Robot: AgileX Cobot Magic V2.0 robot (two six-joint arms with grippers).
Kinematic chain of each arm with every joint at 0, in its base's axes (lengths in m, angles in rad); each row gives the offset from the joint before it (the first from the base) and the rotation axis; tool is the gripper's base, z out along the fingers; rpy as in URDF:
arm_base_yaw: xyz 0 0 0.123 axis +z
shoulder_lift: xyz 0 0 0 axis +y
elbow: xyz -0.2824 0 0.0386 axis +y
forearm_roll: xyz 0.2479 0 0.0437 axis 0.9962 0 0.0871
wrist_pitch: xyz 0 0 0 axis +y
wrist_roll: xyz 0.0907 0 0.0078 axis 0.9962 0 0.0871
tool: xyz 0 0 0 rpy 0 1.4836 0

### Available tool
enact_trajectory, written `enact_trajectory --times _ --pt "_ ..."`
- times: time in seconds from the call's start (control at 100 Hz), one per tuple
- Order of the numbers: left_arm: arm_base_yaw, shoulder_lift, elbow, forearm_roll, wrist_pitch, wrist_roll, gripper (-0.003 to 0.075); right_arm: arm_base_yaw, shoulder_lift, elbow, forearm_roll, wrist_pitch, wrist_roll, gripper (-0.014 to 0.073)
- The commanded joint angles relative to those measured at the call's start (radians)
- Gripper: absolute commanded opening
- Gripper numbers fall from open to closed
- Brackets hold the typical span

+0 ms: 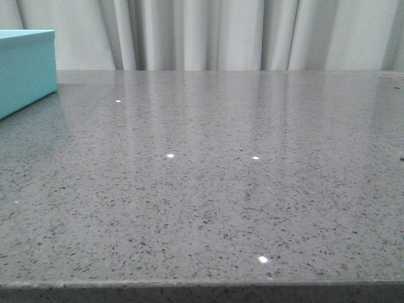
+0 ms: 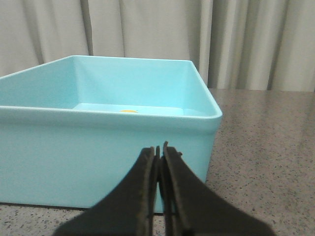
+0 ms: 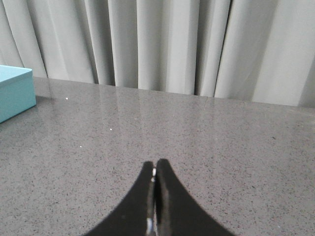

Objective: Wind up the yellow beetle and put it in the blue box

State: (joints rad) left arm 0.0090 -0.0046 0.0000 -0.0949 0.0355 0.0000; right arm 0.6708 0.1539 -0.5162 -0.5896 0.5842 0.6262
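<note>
The blue box (image 1: 22, 69) stands at the far left of the grey table. In the left wrist view the box (image 2: 108, 162) fills the left and middle of the frame, open at the top. A small patch of yellow (image 2: 128, 111) shows just over its near rim, low inside; this looks like the top of the yellow beetle, the rest is hidden. My left gripper (image 2: 160, 150) is shut and empty, close in front of the box's near wall. My right gripper (image 3: 155, 166) is shut and empty over bare table, the box (image 3: 15, 93) far off to its side.
The speckled grey table (image 1: 208, 177) runs to a near edge at the bottom of the front view. Pale curtains (image 1: 221, 31) hang behind the table. Neither arm shows in the front view.
</note>
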Motion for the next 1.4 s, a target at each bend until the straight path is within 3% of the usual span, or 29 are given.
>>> enact_trajectory --times 0.0,0.14,0.25,0.37,0.57,0.69,0.96,1.39 --pt "-0.009 -0.032 0.022 -0.010 -0.079 -0.006 -0.0018 0.000 0.013 -0.021 -0.054 -0.059 -0.008 -0.0069" --pt "-0.009 -0.032 0.022 -0.010 -0.079 -0.006 -0.0018 -0.015 0.013 -0.015 -0.073 -0.084 -0.008 -0.0069" --pt "-0.009 -0.032 0.022 -0.010 -0.079 -0.006 -0.0018 -0.059 0.013 0.025 -0.060 -0.182 -0.008 -0.0069" --pt "-0.009 -0.032 0.022 -0.010 -0.079 -0.006 -0.0018 -0.139 0.013 0.102 0.043 -0.301 -0.026 -0.0069" --pt "-0.009 -0.032 0.022 -0.010 -0.079 -0.006 -0.0018 -0.312 0.012 0.234 0.197 -0.627 -0.211 -0.0069" --pt "-0.009 -0.032 0.022 -0.010 -0.079 -0.006 -0.0018 -0.404 0.012 0.320 0.282 -0.727 -0.264 -0.0069" --pt "-0.009 -0.032 0.022 -0.010 -0.079 -0.006 -0.0018 -0.524 -0.064 0.447 0.484 -0.705 -0.421 -0.0069" --pt "-0.009 -0.032 0.022 -0.010 -0.079 -0.006 -0.0019 -0.609 -0.186 0.530 0.543 -0.594 -0.421 -0.0069"
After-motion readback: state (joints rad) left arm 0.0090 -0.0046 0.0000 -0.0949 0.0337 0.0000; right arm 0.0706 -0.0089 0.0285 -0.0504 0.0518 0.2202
